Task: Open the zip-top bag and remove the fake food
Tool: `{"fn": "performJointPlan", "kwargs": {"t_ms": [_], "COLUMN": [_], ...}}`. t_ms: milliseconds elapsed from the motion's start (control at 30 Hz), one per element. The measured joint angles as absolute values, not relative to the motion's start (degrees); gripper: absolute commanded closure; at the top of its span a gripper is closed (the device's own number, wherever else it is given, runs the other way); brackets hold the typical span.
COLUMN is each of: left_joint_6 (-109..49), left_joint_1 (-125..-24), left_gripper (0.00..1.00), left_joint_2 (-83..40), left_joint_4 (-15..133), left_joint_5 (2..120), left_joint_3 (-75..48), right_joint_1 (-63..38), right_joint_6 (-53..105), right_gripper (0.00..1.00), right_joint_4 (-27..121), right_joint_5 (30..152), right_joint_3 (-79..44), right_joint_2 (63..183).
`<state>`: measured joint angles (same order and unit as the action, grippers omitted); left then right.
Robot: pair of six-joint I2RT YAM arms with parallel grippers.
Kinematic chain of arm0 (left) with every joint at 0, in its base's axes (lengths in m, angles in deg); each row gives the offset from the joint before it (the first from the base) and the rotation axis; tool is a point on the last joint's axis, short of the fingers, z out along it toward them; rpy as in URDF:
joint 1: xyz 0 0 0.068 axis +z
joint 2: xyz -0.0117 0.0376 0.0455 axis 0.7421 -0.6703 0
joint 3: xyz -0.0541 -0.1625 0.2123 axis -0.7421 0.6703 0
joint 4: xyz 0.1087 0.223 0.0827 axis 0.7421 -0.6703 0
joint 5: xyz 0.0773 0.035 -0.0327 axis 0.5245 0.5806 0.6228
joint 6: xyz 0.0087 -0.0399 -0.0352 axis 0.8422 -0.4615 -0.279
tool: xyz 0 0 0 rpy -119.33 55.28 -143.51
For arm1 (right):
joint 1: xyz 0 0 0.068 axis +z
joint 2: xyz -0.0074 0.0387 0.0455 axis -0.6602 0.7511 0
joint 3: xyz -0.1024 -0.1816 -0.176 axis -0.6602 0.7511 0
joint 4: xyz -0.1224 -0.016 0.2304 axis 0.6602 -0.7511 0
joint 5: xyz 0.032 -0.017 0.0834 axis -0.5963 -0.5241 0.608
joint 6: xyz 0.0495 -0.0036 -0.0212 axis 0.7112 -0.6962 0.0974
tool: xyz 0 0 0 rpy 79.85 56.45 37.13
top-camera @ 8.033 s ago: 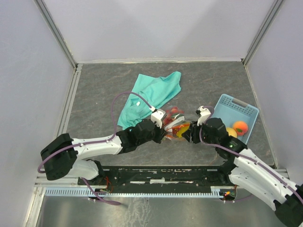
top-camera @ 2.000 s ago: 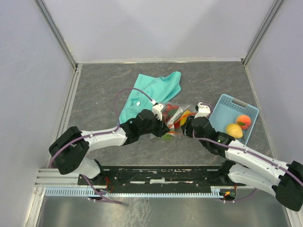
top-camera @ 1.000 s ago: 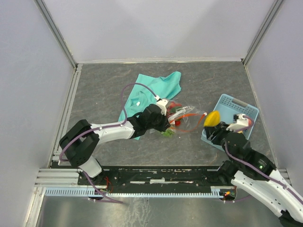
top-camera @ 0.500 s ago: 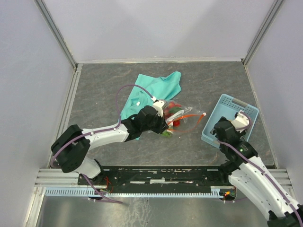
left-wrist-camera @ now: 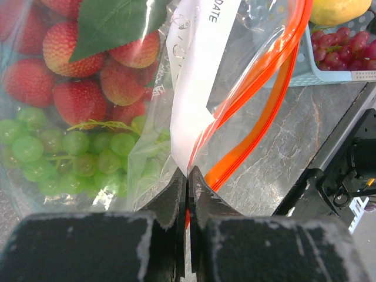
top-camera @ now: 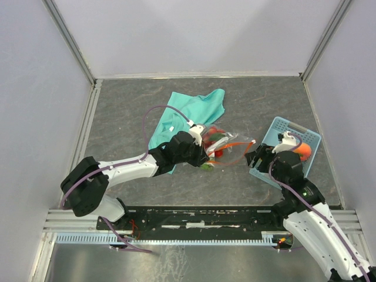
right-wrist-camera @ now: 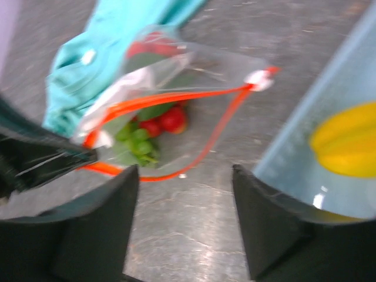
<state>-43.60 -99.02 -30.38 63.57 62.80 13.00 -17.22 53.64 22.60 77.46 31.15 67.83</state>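
Note:
The clear zip-top bag [top-camera: 232, 147] lies open at mid-table, its orange-red zip strip [right-wrist-camera: 220, 132] spread in a loop. Red berries [left-wrist-camera: 79, 100], green grapes [left-wrist-camera: 76, 158] and a green leaf [left-wrist-camera: 111, 20] are inside it. My left gripper [top-camera: 207, 157] is shut on the bag's near-left edge, jaws pinched on the plastic [left-wrist-camera: 188, 171]. My right gripper [top-camera: 254, 160] is open and empty, low over the table between the bag's mouth and the blue basket [top-camera: 294, 126]. A yellow fruit [right-wrist-camera: 346, 144], a peach [top-camera: 301, 152] and dark red grapes [left-wrist-camera: 352, 47] lie in the basket.
A teal cloth [top-camera: 188, 114] lies behind and left of the bag, partly under my left arm; it also shows in the right wrist view [right-wrist-camera: 82, 82]. The basket's near-left wall [right-wrist-camera: 305, 141] is just right of my right fingers. White walls enclose the table.
My right gripper carried a yellow fruit from the bag to the basket, let it go, and has moved back left toward the bag's mouth, open. My left gripper still holds the bag.

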Motion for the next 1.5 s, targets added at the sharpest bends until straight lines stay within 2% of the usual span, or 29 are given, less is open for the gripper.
{"fn": "performJointPlan", "kwargs": {"t_ms": [67,233,633,667,767,800,867,933,1033,1133,1300,1367,1500], "left_joint_6": [-43.62,-43.64,-44.6,-44.8,-45.43,-45.5,-45.45,-45.35,-45.39,-45.76,-46.02,-46.0,-46.02], "left_joint_1": [-99.02,-99.04,-99.52,-99.68,-100.22,-100.4,-100.48,-100.29,-97.62,-89.84,-80.59,-80.24,-80.24], "left_gripper": [0.97,0.97,0.97,0.91,0.49,0.39,0.26,0.21,0.21,0.2,0.2,0.27,0.5], "left_joint_2": [-30.18,-29.66,-28.35,-28.06,-26.82,-26.29,-24.89,-21.92,-16.13,-12.92,-19.63,-24.74,-31.52], "left_joint_4": [63.55,63.42,64.38,64.66,65.69,66.02,66.63,67.75,68.4,68.8,67.68,66.96,66.22], "left_joint_5": [62.45,61.18,56.97,56.46,54.41,53.62,53.49,54.89,57.6,58.76,58.5,58.28,56.4], "left_joint_3": [12.98,12.98,12.98,12.98,12.98,12.98,13.28,15.16,19.58,23.27,22.62,21.35,20.76], "right_joint_1": [-17.22,-16.61,-8.93,-8.3,-7.1,-6.81,-6.59,-6.53,-6.53,-6.53,-6.53,-6.49,-5.92], "right_joint_6": [53.05,54.4,56.44,56.48,56.76,56.9,57.07,57.18,57.33,57.33,57.38,57.4,57.42], "right_gripper": [0.46,0.54,0.5,0.49,0.48,0.48,0.48,0.48,0.48,0.44,0.37,0.36,0.36], "right_joint_4": [26.44,35.95,48.85,50.31,53.92,55.32,57.48,59.42,61.48,63.31,65.78,66.79,68.41], "right_joint_5": [83.34,92.39,88.8,88.19,86.99,86.77,86.62,86.48,86.37,86.48,88.17,89.26,91.34], "right_joint_3": [31.76,34.69,34.26,34.26,34.23,34.23,34.23,34.23,34.23,34.23,33.01,32.38,31.28], "right_joint_2": [69.27,77.71,102.26,103.81,106.69,107.61,109.14,110.47,111.33,112.0,116.79,118.93,121.34]}}
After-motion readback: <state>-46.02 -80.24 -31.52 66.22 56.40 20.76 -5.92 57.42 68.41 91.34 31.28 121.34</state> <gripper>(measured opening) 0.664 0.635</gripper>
